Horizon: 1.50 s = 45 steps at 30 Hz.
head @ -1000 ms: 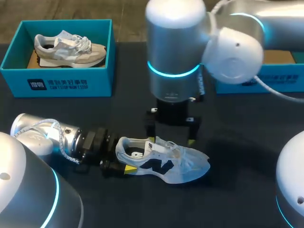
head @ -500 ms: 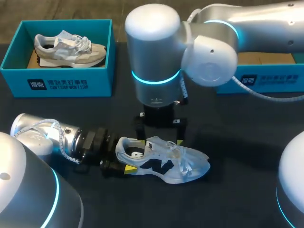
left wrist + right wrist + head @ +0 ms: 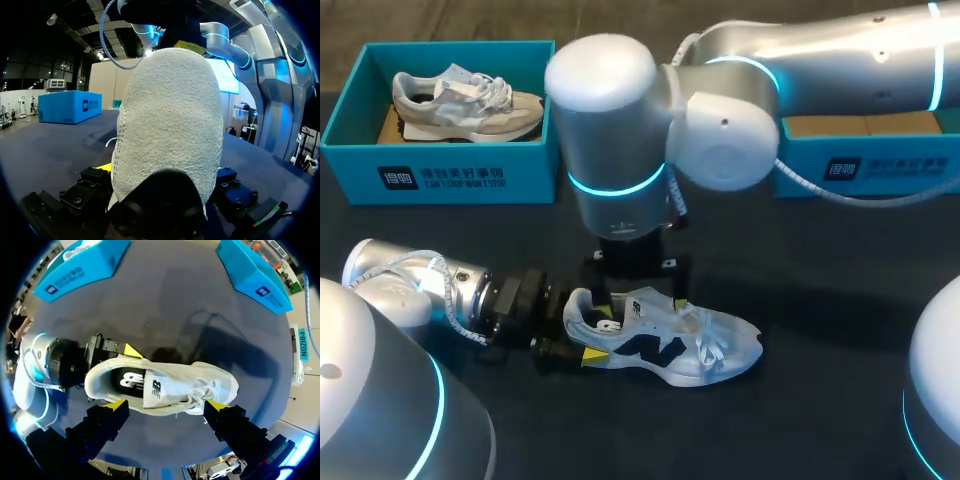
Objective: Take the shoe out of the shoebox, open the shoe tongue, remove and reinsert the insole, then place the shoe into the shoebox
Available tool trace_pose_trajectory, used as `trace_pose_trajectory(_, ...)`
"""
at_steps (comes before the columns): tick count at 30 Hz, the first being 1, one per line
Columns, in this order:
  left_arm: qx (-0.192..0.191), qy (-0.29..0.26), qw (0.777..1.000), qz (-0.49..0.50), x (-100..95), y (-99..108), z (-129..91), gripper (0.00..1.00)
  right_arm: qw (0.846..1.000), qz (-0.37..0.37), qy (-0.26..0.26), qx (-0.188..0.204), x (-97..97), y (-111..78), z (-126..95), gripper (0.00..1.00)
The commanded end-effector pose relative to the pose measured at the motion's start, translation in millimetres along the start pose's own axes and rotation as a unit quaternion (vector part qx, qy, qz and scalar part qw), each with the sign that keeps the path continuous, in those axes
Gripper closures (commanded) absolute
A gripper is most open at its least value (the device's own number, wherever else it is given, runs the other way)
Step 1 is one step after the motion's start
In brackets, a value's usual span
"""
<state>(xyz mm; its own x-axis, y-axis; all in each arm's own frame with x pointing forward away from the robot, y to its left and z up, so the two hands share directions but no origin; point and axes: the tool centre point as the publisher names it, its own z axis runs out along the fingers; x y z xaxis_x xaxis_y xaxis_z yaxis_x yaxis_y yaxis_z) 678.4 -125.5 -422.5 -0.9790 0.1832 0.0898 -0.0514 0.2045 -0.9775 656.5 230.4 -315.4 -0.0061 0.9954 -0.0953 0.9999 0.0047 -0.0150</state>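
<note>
A white shoe (image 3: 665,345) with a dark logo lies on its sole on the black table, toe pointing right. My left gripper (image 3: 577,330) is shut on its heel, one yellow fingertip (image 3: 131,350) against each side. In the left wrist view the heel's fuzzy back (image 3: 167,125) fills the space between the fingers of that gripper (image 3: 160,197). My right arm reaches in over the middle, and its gripper (image 3: 635,293) hangs open just above the shoe's collar and tongue. In the right wrist view the shoe (image 3: 165,387) lies ahead of the spread tips (image 3: 166,405), with its dark insole showing.
A teal shoebox (image 3: 440,170) at the back left holds a beige shoe (image 3: 465,100). A second teal box (image 3: 880,165) stands at the back right, partly behind my right arm. Bare tabletop lies in front of and right of the shoe.
My right arm has swung left and lowered, bringing its open gripper from behind the shoe's middle to just above the collar. The left gripper and the shoe have stayed put.
</note>
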Motion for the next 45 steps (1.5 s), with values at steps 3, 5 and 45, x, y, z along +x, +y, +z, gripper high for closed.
trace_pose_trajectory(3, 0.000, -0.002, 1.000, 0.000, -0.2, 3, 0, 1.00, 0.977, 0.100, -0.189, -0.020, 16.0, -2.3, 12, 0.00)
trace_pose_trajectory(5, 0.000, -0.002, 1.000, 0.000, -0.2, 3, 0, 1.00, 0.977, 0.096, -0.190, -0.024, 15.3, -0.2, 15, 0.00)
trace_pose_trajectory(45, 0.000, -0.002, 1.000, 0.000, -0.2, 3, 0, 1.00, 0.981, 0.142, -0.124, -0.040, -45.7, -0.1, 24, 0.00)
